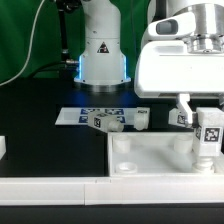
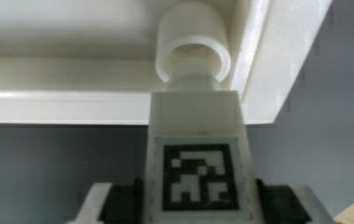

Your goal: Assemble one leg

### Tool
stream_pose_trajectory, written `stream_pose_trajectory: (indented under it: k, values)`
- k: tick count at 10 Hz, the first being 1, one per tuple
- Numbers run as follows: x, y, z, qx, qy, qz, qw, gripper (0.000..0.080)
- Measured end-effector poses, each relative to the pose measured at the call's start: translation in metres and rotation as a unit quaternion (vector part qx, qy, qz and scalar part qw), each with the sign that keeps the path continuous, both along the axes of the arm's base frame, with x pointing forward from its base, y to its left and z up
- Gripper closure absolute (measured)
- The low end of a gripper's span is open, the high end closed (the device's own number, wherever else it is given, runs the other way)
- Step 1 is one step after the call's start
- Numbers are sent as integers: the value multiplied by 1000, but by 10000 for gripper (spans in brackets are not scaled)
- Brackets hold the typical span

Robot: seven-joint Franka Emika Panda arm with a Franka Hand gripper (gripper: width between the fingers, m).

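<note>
My gripper is shut on a white leg with a black-and-white tag, held upright at the exterior view's right, over the right end of the large flat white panel. In the wrist view the leg runs out from between my fingers, and its narrower round end points at the round socket in the panel's corner. I cannot tell whether the leg touches the panel. Three more legs lie near the marker board: one, another and a third.
The marker board lies flat on the black table behind the panel. The robot base stands at the back centre. A white block sits at the exterior view's left edge. A green backdrop is behind.
</note>
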State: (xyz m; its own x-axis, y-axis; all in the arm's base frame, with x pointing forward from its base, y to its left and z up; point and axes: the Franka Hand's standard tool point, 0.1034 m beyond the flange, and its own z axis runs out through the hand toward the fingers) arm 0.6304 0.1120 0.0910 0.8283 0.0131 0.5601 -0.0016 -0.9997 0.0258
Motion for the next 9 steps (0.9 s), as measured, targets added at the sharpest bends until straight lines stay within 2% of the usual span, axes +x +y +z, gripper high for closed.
stream_pose_trajectory:
  k: [2, 5, 9]
  values:
    - [0, -3, 5, -2, -1, 2, 1000, 512]
    - [-4, 2, -1, -3, 3, 7, 1000, 512]
    - [-6, -2, -11, -7, 10, 6, 1000, 512]
